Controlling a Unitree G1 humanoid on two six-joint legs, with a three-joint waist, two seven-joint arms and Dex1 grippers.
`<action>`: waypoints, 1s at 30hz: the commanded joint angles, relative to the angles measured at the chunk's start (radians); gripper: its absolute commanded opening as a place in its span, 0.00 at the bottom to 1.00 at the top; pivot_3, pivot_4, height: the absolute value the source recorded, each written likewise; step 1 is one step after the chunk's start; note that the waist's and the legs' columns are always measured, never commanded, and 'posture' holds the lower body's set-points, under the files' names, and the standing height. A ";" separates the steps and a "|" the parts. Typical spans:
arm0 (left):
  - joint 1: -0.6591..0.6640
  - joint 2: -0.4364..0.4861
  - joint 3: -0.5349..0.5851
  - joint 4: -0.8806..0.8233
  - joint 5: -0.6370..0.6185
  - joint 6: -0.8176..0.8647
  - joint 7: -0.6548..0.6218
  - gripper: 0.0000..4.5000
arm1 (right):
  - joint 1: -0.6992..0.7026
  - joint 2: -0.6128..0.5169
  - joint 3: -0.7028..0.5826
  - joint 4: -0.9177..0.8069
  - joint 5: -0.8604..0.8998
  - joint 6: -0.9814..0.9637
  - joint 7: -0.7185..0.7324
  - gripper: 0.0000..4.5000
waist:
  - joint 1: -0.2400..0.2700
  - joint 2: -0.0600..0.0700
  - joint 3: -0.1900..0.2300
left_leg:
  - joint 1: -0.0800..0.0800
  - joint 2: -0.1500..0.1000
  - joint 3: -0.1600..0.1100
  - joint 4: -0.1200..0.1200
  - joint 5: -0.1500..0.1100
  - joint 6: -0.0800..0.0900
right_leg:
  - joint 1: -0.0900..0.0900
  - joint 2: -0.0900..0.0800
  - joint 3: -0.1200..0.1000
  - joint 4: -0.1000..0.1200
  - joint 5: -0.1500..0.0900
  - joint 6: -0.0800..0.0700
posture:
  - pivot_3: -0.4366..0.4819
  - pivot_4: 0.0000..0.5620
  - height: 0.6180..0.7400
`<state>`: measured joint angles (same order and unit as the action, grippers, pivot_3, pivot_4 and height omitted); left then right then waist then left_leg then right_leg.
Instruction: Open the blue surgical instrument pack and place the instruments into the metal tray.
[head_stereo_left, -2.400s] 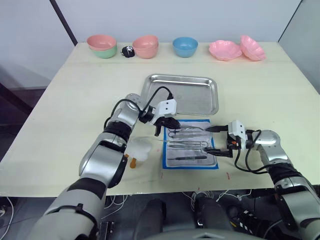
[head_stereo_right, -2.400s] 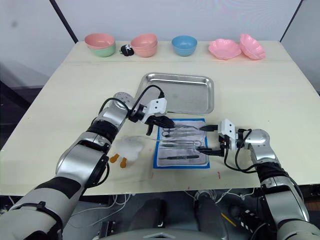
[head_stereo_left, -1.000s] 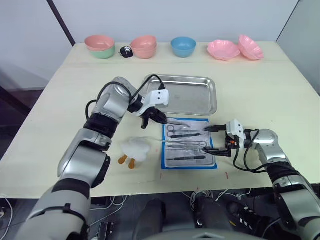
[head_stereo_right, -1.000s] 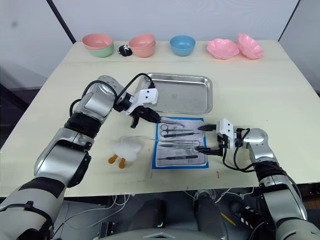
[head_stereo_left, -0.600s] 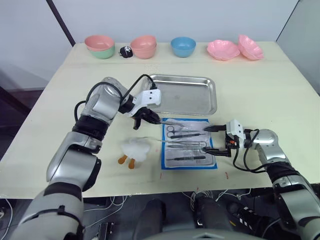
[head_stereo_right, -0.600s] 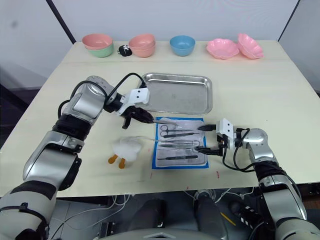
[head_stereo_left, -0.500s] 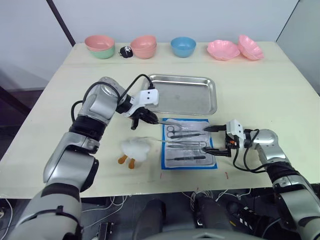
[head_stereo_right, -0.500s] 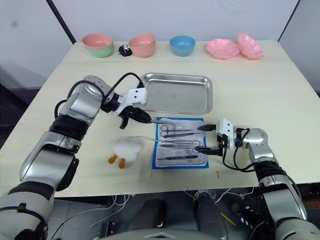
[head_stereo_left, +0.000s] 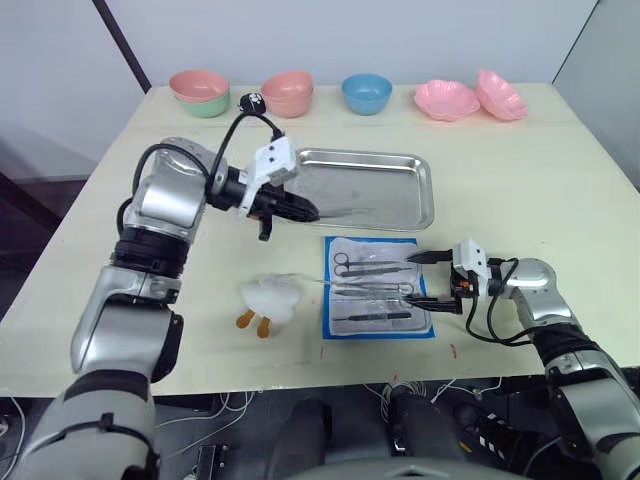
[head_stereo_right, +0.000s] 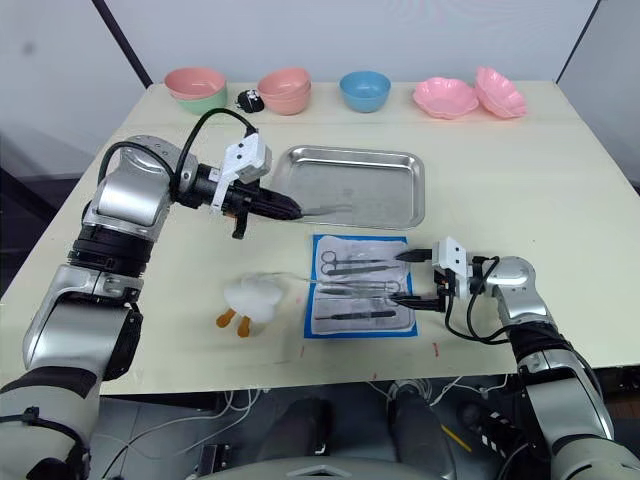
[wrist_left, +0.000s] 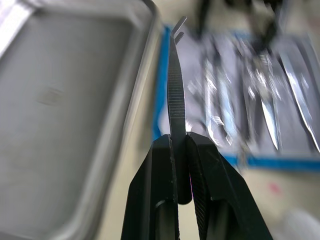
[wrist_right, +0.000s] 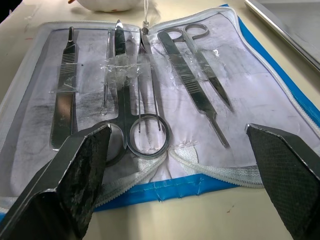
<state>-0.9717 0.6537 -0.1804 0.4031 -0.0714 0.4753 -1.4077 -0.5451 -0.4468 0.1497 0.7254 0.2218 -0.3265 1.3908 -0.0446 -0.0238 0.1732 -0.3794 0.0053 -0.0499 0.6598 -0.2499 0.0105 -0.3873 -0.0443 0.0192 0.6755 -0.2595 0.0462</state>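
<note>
The blue surgical instrument pack (head_stereo_left: 381, 333) lies open and flat in front of the metal tray (head_stereo_left: 385, 185), showing its pale lining. Several silver instruments (wrist_right: 135, 100) rest on the lining, among them ring-handled scissors (head_stereo_left: 362, 267). My left gripper (head_stereo_left: 296, 208) is shut on slim tweezers (wrist_left: 175, 85), which jut out level above the tray's near left part, close to its front rim. My right gripper (head_stereo_left: 428, 279) sits open at the pack's right edge, one finger at each side, touching no instrument.
Along the table's far edge stand a pink bowl stacked in a green one (head_stereo_left: 203, 92), a pink bowl (head_stereo_left: 290, 92), a blue bowl (head_stereo_left: 366, 92) and two pink flower-shaped dishes (head_stereo_left: 450, 99). A white toy with orange feet (head_stereo_left: 270, 300) lies left of the pack.
My left gripper has carried the tweezers up off the pack, back and to the left, to above the tray's near left part. The right arm has stayed put.
</note>
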 joint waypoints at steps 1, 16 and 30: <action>0.000 -0.043 0.088 -0.041 -0.038 0.048 0.157 0.01 | 0.047 0.001 0.061 0.058 -0.096 0.015 -0.016 1.00 | 0.000 0.000 0.000 | 0.000 0.000 0.000 0.000 0.000 0.000 | 0.000 0.000 0.000 0.000 0.000 0.000 | 0.48 0.27 1.00; 0.014 -0.257 0.196 -0.033 0.022 0.129 0.823 0.01 | 0.040 0.004 0.064 0.064 -0.097 0.014 -0.010 1.00 | 0.000 0.000 0.000 | 0.000 0.000 0.000 0.000 0.000 0.000 | 0.000 -0.001 0.000 0.000 0.000 0.000 | 0.48 0.27 1.00; -0.021 -0.402 0.213 0.187 0.068 0.140 1.191 0.01 | 0.037 0.005 0.064 0.063 -0.098 0.014 -0.013 1.00 | 0.001 -0.001 0.000 | 0.000 -0.002 0.000 -0.001 0.000 -0.001 | 0.000 -0.001 0.000 0.000 0.000 0.000 | 0.48 0.27 1.00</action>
<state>-0.9544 0.2510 0.0304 0.5947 -0.0153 0.6291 -0.2354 -0.5493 -0.4471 0.1500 0.7267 0.2210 -0.3276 1.3936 -0.0437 -0.0247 0.1729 -0.3792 0.0035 -0.0501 0.6591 -0.2498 0.0098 -0.3872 -0.0456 0.0190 0.6754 -0.2592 0.0463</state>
